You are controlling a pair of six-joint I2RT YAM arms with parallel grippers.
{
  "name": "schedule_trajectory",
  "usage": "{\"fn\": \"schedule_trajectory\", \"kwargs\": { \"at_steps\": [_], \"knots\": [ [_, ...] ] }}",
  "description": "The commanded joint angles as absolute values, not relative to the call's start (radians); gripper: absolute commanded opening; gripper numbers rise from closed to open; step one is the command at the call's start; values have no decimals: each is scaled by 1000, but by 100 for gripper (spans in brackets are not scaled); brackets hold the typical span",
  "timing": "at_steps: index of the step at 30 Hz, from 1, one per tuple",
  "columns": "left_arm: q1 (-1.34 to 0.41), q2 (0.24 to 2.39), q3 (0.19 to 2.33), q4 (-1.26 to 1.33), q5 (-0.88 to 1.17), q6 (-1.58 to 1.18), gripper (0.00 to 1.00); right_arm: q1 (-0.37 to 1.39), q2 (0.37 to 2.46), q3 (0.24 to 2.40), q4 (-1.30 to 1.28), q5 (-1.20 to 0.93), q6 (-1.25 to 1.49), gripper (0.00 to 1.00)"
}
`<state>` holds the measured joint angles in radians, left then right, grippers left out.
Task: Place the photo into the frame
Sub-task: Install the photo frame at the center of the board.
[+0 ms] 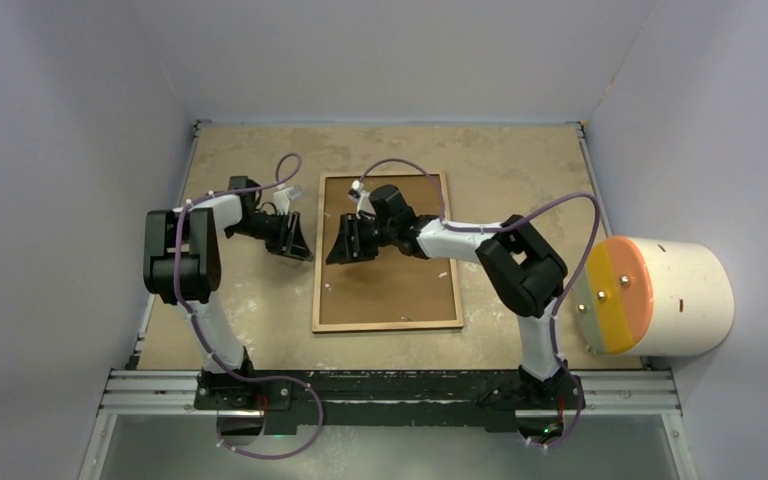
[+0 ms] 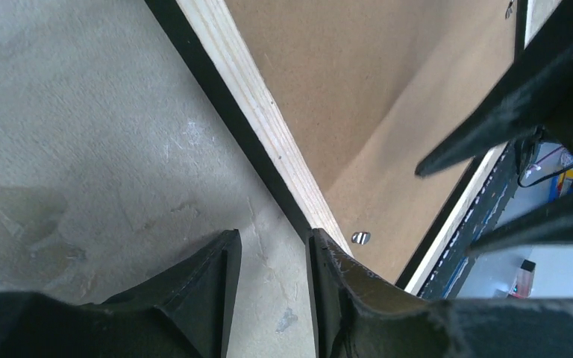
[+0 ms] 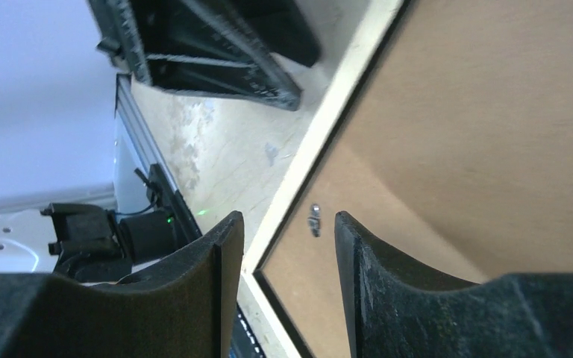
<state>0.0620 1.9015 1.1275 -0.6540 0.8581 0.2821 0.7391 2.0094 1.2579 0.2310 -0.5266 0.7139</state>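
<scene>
The frame lies face down on the table with its light wood back rim up. The brown backing board sits inside it. The photo is not in view. My left gripper is open and empty just outside the frame's left rim, with bare table between its fingers. One fingertip is at the rim's black outer edge; I cannot tell whether it touches. My right gripper is open and empty over the backing board near that same rim, its fingers framing a small metal clip.
A white cylinder with an orange and yellow face stands at the table's right edge. Grey walls close in the left, back and right. A metal rail carries the arm bases at the near edge. The two grippers face each other closely across the rim.
</scene>
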Motion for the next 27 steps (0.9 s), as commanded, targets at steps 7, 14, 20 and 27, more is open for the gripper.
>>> {"fn": "schedule_trajectory", "kwargs": {
  "at_steps": [7,14,20,27],
  "knots": [
    [51,1870,1103,-635,918,310,34,814,2031,1269,284,-573,726,45],
    [48,1875,1097,-628,925,311,34,831,2038,1246,266,-568,712,42],
    [42,1885,1095,-620,916,310,34,839,2064,1247,265,-567,707,42],
    [35,1876,1094,-608,899,309,34,840,2088,1241,270,-555,702,41]
  ]
}}
